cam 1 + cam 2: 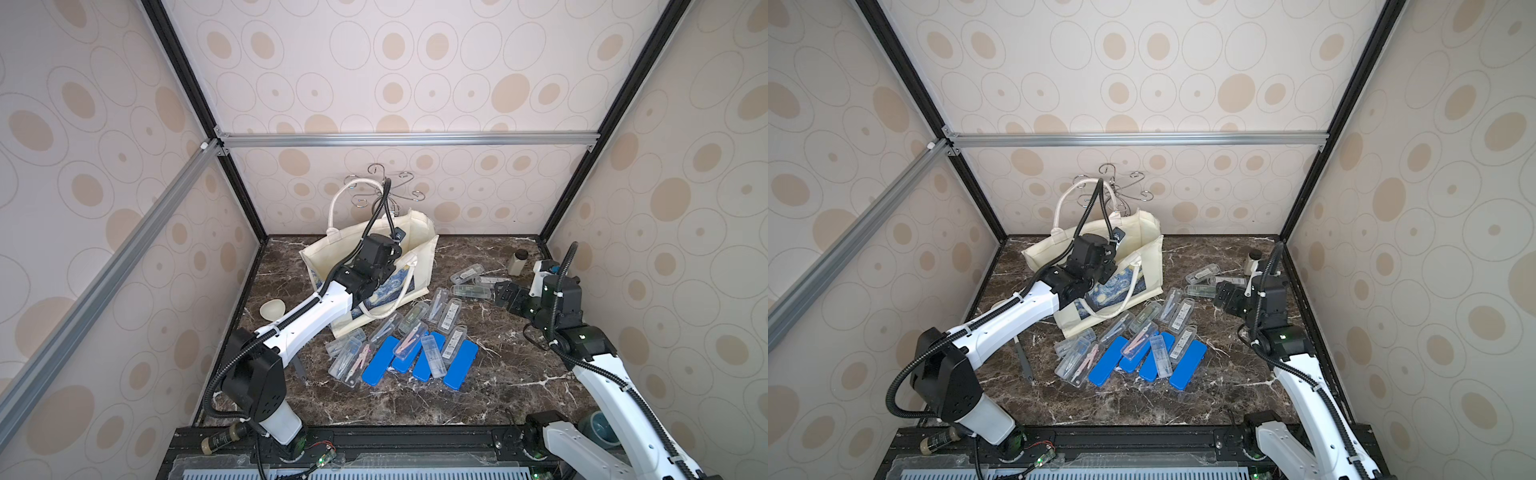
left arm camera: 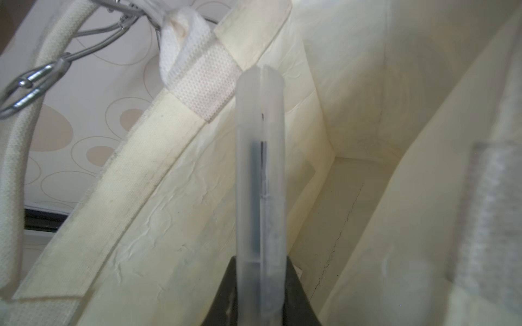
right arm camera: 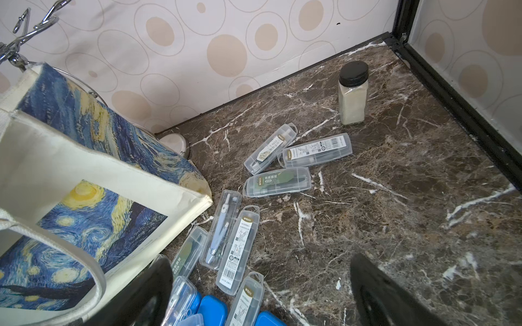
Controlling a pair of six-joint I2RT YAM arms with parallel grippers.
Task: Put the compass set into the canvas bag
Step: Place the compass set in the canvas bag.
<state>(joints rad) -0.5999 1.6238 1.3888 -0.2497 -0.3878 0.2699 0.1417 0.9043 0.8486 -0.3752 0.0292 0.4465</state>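
One compass case (image 2: 260, 169), a slim frosted box with a dark tool showing faintly inside, is pinched edge-on in the left gripper (image 2: 261, 282), whose black jaws are clamped on its lower end. The left wrist view looks slantwise down past it to the pale floor of the canvas bag (image 1: 326, 253), so the case is already inside the mouth, hanging above the bottom and clear of the walls. Holding it by one end, long axis pointing slantwise down, likely lets it slip between the fabric sides without catching the rim

The bag stands at the back of the marble table (image 1: 519, 374), and its far handle (image 1: 343, 195) rises to the wire hook rack (image 1: 384, 183) behind it. That probably props the mouth open so an arm can reach in unaided. The near handle (image 1: 401, 291) droops over the blue and yellow print on the front

Many more cases wait on the table: a scatter of clear ones (image 1: 451, 309) beside the bag, and four blue boxes (image 1: 376, 365) lying side by side nearer the robot, some with clear cases on top. A jar with a black lid (image 3: 353, 93) stands apart near the back corner

The right gripper (image 1: 506, 298) hangs well above the clear cases on its own side with its jaws spread wide and nothing between them, seemingly ready for the next pick. The step in hand looks like the release, which needs only the left jaws to part. Most of the task remains
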